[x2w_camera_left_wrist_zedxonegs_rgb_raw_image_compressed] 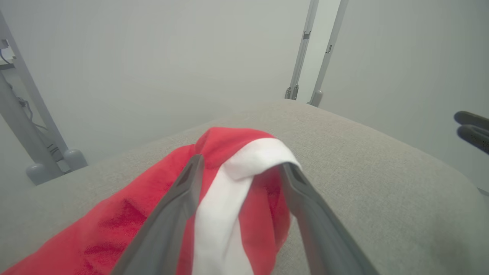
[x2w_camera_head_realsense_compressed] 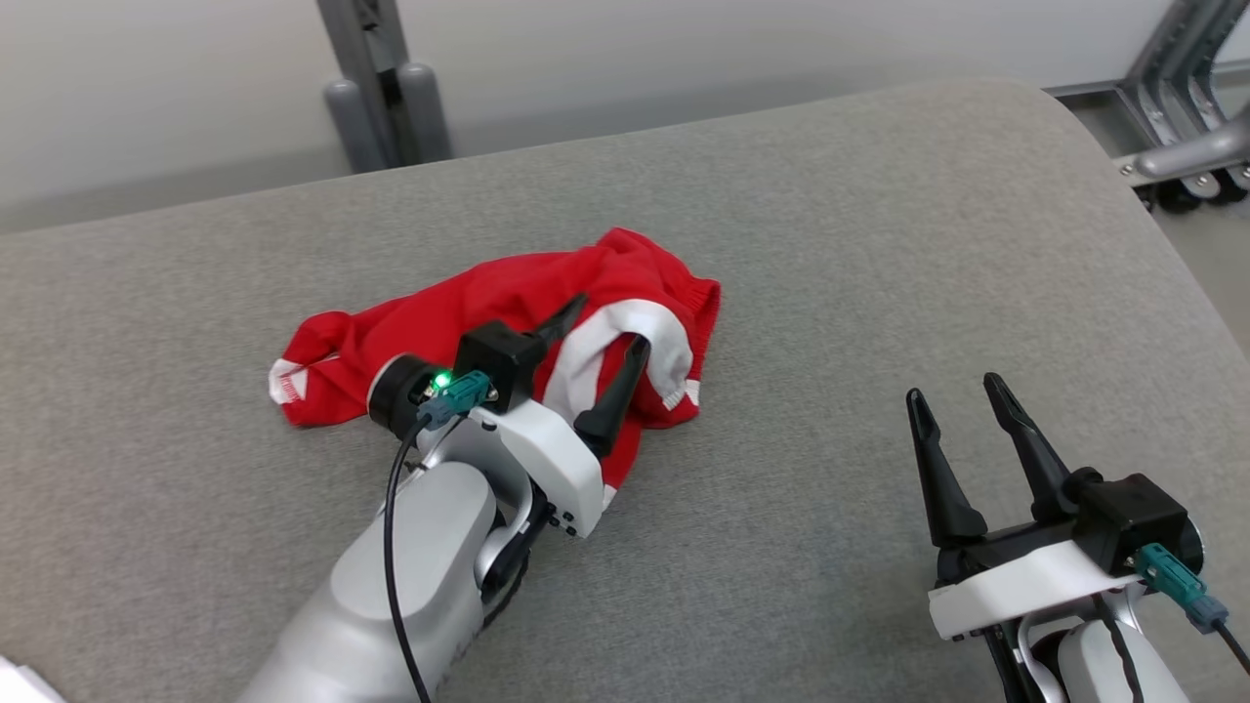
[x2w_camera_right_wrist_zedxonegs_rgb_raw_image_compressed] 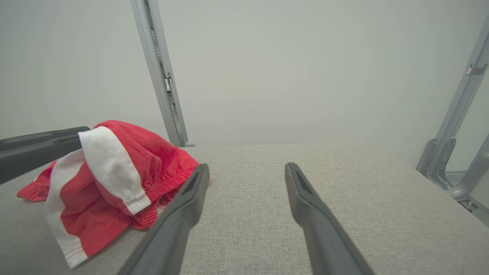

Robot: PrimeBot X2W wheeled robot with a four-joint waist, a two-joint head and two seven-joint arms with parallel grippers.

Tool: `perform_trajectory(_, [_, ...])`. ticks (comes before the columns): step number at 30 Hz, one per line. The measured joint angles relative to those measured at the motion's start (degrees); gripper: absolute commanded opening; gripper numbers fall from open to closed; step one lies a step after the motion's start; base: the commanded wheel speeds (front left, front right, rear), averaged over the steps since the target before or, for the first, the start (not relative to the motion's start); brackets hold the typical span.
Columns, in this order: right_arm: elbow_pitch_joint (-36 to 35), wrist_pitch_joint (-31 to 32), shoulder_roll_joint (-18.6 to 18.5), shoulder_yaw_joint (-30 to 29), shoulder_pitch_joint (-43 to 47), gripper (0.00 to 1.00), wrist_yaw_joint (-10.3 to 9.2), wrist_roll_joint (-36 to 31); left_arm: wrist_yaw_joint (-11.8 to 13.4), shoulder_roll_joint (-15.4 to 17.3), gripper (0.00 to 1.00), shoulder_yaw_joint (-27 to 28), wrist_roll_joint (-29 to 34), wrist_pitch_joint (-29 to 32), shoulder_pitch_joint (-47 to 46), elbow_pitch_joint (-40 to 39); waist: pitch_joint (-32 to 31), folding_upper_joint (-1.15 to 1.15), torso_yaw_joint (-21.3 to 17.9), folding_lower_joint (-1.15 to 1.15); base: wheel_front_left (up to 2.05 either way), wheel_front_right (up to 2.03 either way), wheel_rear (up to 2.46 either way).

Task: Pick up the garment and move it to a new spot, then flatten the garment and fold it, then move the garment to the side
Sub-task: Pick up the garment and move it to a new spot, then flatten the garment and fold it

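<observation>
A crumpled red garment (x2w_camera_head_realsense_compressed: pixel 469 293) with white stripes lies on the grey padded table (x2w_camera_head_realsense_compressed: pixel 830 244), left of centre. My left gripper (x2w_camera_head_realsense_compressed: pixel 607 324) stands open over its right end. A raised fold of the white stripe (x2w_camera_left_wrist_zedxonegs_rgb_raw_image_compressed: pixel 244 160) sits between the two fingers, which are spread wide. In the left wrist view the garment (x2w_camera_left_wrist_zedxonegs_rgb_raw_image_compressed: pixel 114 225) runs down to the lower left under the left gripper (x2w_camera_left_wrist_zedxonegs_rgb_raw_image_compressed: pixel 242 162). My right gripper (x2w_camera_head_realsense_compressed: pixel 954 388) is open at the lower right, apart from the cloth, with nothing between its fingers. The right wrist view shows the right gripper (x2w_camera_right_wrist_zedxonegs_rgb_raw_image_compressed: pixel 247 167) beside the garment (x2w_camera_right_wrist_zedxonegs_rgb_raw_image_compressed: pixel 153 156).
Grey metal frame posts (x2w_camera_head_realsense_compressed: pixel 386 88) stand behind the table's far edge. A wheeled metal base (x2w_camera_head_realsense_compressed: pixel 1187 146) sits past the rounded far right corner. The table (x2w_camera_right_wrist_zedxonegs_rgb_raw_image_compressed: pixel 344 183) stretches bare to the right of the garment. A white object (x2w_camera_head_realsense_compressed: pixel 12 683) pokes in at the lower left corner.
</observation>
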Motion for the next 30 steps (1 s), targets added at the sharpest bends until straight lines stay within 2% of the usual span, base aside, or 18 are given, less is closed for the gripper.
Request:
perform_trajectory(7, [0.1, 0.0, 0.0, -0.6, 0.7, 1.00, 0.00, -0.5, 1.9, 0.0, 1.00, -1.7, -7.4, 1.1, 6.4, -2.0, -1.8, 0.00, 4.4, 0.00, 0.00, 0.00, 0.00])
perform_trajectory(12, [0.1, 0.0, 0.0, -0.4, 0.7, 1.00, 0.00, -0.5, 3.6, 0.1, 1.00, -2.1, -11.3, 1.7, 11.0, -2.4, -2.9, 0.00, 5.9, 0.00, 0.00, 0.00, 0.00])
perform_trajectory(18, [0.0, 0.0, 0.0, 0.1, 0.5, 1.00, 0.00, -0.6, 4.3, 0.0, 1.00, -3.9, -16.3, 4.2, 13.7, -0.8, -2.1, 0.00, 4.7, 0.00, 0.00, 0.00, 0.00])
perform_trajectory(23, [-0.1, 0.0, 0.0, -0.1, 0.0, 1.00, 0.00, -1.0, 5.4, 0.0, 1.00, -4.2, -18.1, 2.8, 12.5, 1.6, -1.0, 0.00, 2.6, 0.00, 0.00, 0.00, 0.00])
perform_trajectory(26, [-0.1, 0.0, 0.0, -0.2, -0.1, 1.00, 0.00, -1.0, 7.1, -0.1, 1.00, -3.9, -19.4, 2.2, 11.3, 4.0, -0.3, 0.00, 1.3, 0.00, 0.00, 0.00, 0.00])
perform_trajectory(30, [-0.2, 0.0, 0.0, -0.3, -0.3, 1.00, 0.00, -1.0, 7.0, 0.0, 1.00, -4.7, -20.7, 1.5, 9.7, 5.8, 0.5, 0.00, -0.2, 0.00, 0.00, 0.00, 0.00])
